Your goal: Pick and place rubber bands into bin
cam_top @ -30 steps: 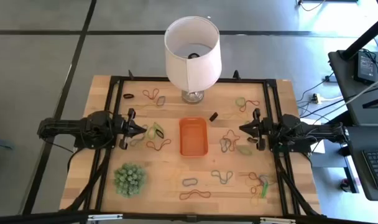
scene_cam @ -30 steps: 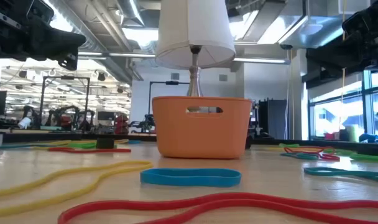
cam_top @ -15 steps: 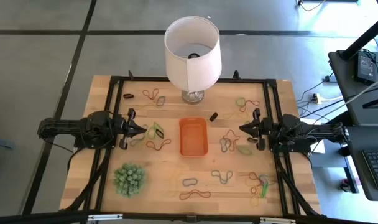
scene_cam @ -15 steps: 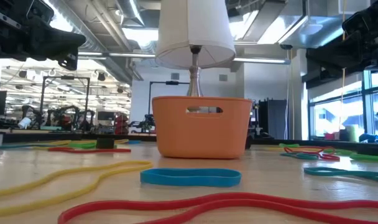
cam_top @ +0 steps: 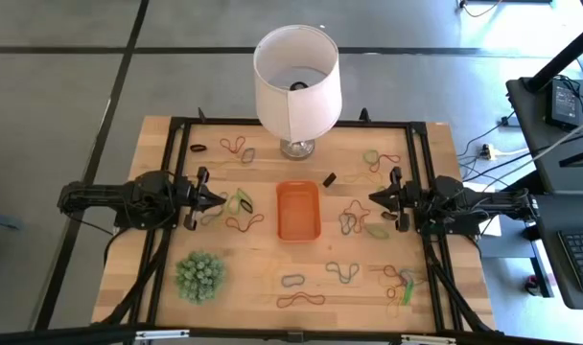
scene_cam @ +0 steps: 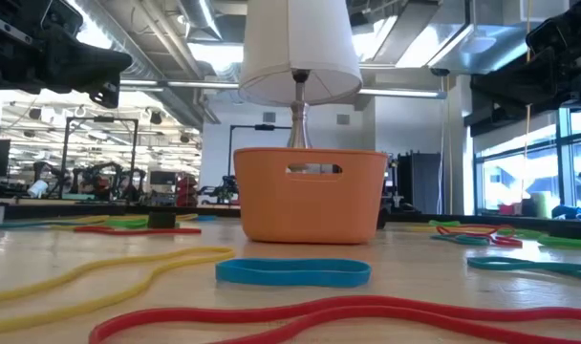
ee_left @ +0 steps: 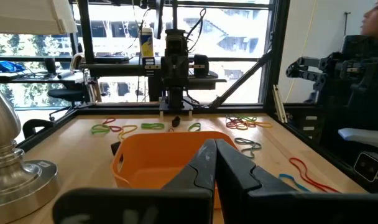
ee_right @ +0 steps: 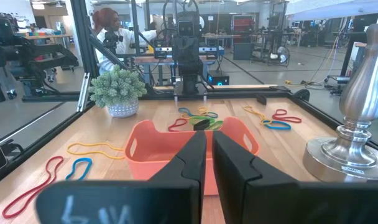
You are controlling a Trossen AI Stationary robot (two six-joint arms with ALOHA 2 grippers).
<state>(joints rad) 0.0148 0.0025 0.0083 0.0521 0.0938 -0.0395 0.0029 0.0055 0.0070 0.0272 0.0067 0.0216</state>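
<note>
Rubber bands (cam_top: 244,223) lie all over the wooden table (cam_top: 157,287), in green, red, yellow, blue and grey. Some sit to the left of the orange bin (cam_top: 297,211), some to its right, and more lie along the near edge. None can be seen inside the bin. The bin sits in the middle of the table, just in front of the white lamp (cam_top: 295,72). A spiky green plant (cam_top: 199,276) stands at the near left corner.

The left gripper (cam_top: 221,200) hangs to the left of the bin, pointing at it, just beside a green band. Its two fingers (ee_left: 198,168) are pressed together and hold nothing.

The right gripper (cam_top: 373,197) hangs to the right of the bin and also points at it. Its fingers (ee_right: 192,152) are almost together, with only a thin gap between them, and nothing is caught there.

A person (ee_right: 108,28) sits far off in the room behind the table.
</note>
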